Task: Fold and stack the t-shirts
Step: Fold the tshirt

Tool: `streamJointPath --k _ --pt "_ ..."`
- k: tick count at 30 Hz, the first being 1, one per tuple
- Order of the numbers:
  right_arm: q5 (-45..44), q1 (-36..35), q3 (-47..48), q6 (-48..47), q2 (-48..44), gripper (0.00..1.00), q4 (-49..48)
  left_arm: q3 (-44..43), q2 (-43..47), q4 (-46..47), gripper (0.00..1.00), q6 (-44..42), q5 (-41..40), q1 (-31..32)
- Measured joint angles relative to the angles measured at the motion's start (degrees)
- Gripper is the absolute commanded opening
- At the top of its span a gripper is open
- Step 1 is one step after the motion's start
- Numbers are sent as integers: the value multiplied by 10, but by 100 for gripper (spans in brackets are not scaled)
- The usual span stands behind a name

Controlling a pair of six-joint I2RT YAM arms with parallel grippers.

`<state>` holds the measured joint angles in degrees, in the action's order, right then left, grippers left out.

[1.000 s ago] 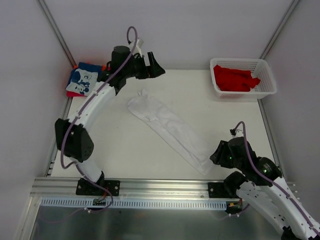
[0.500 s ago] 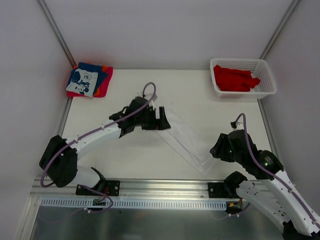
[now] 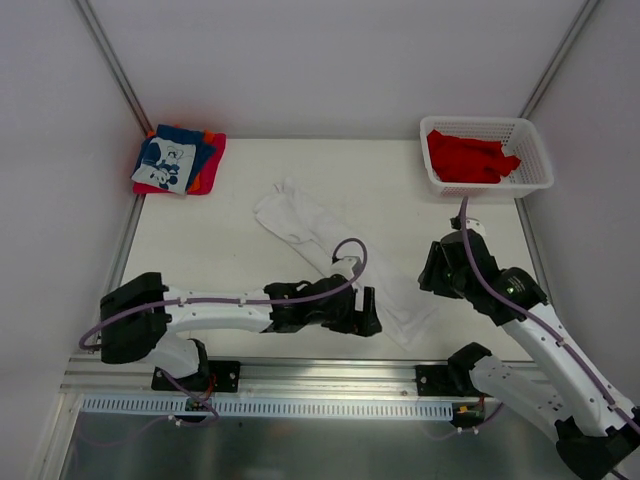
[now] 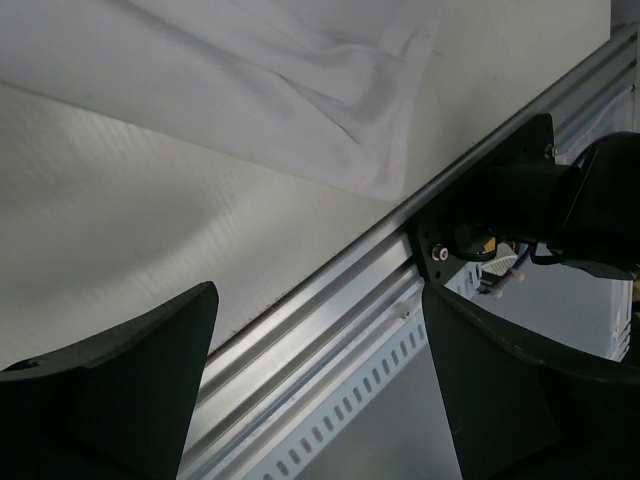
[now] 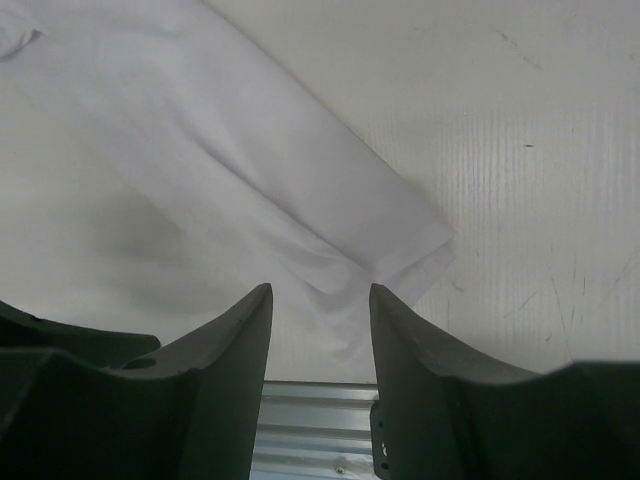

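Note:
A plain white t-shirt (image 3: 335, 255), folded into a long strip, lies diagonally across the table. It also shows in the left wrist view (image 4: 300, 80) and the right wrist view (image 5: 250, 170). My left gripper (image 3: 368, 312) is open and empty, low over the front edge beside the strip's near end; its wrist view (image 4: 315, 380) shows the rail between the fingers. My right gripper (image 3: 438, 272) is open and empty, just right of the strip's near end, whose corner lies ahead of the fingers in its wrist view (image 5: 320, 300). Red t-shirts (image 3: 470, 157) lie in the basket. A folded stack of blue, red and orange shirts (image 3: 177, 160) sits at the back left.
A white lattice basket (image 3: 535, 150) stands at the back right. An aluminium rail (image 3: 320, 372) runs along the front edge and also shows in the left wrist view (image 4: 330, 300). Metal frame posts rise at both back corners.
My left arm has swung from the back left, over the white shirt, down to the front edge by its near end. My right gripper has moved a little away from the front edge.

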<state>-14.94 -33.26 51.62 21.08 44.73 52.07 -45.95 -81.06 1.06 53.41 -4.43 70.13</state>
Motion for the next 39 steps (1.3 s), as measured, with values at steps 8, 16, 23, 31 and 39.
streamJointPath --k 8,16,23,31,39 --pt "5 14 0 -10 0 47 -9 -107 -186 30 81 58 -35 79" --pt "7 28 0 -14 -37 47 -8 -128 -232 20 80 151 -156 106" --pt "8 31 0 -17 -54 47 -7 -147 -257 29 80 213 -217 120" --pt "13 31 0 -17 -63 47 -6 -182 -290 31 79 227 -251 120" --pt "19 32 0 -22 -76 47 -4 -231 -335 42 62 225 -260 120"
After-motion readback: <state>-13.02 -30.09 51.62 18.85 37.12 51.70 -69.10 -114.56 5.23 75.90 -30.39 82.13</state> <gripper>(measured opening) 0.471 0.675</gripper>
